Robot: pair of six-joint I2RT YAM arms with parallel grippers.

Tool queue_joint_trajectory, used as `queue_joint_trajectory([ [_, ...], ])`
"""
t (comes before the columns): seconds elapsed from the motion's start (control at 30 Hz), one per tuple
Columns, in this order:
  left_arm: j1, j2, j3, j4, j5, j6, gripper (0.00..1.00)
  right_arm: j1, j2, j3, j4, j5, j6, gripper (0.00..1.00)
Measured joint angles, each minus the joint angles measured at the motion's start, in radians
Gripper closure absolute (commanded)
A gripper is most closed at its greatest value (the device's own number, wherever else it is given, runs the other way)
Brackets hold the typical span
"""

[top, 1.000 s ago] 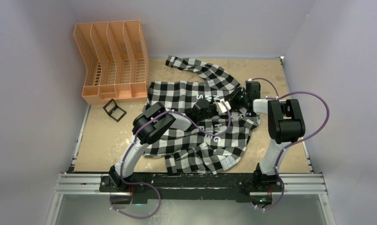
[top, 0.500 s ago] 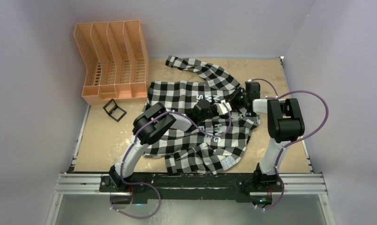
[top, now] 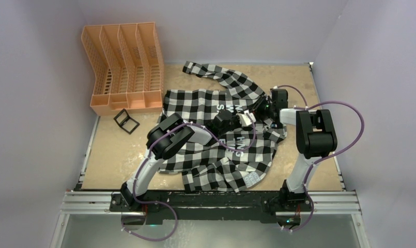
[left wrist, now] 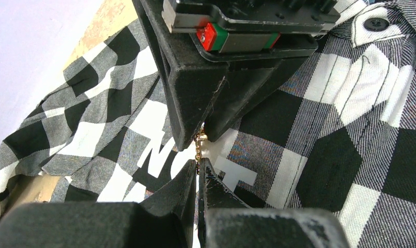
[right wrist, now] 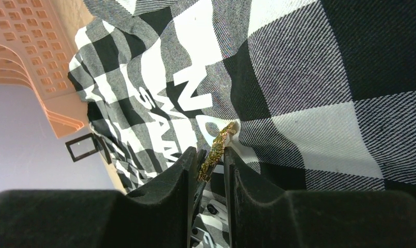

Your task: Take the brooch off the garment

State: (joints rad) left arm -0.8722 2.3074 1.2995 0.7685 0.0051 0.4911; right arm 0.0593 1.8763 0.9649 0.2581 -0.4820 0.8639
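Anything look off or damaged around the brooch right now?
Nothing looks torn or spilled. The brooch stands edge-on between the fingers of the right gripper, with its far tip against the garment. The only untidy thing is the garment itself, which lies bunched and rumpled rather than flat.

The right arm (top: 313, 133) edges a little. Its wrist (top: 278, 96) now sits slightly farther from the bases than a second ago, and its big upper link stands a shade more to the right. The purple cable (top: 340, 102) looping off that arm swings with it, arching a bit higher and wider toward the right wall. The left arm's elbow (top: 168, 135) is where it was a second ago.
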Motion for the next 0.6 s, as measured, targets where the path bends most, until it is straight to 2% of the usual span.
queue_joint_trajectory([
  [0.27,0.000,0.000,0.000,0.000,-0.005,0.000,1.00,-0.002,0.000,0.000,0.002,-0.009,0.002,0.73],
  [0.5,-0.001,0.001,0.000,-0.001,-0.005,0.000,1.00,-0.002,0.000,-0.004,0.011,-0.009,0.012,0.87],
  [0.6,-0.003,0.002,0.000,-0.002,-0.005,0.000,1.00,-0.002,0.000,-0.005,0.016,-0.011,0.016,0.87],
])
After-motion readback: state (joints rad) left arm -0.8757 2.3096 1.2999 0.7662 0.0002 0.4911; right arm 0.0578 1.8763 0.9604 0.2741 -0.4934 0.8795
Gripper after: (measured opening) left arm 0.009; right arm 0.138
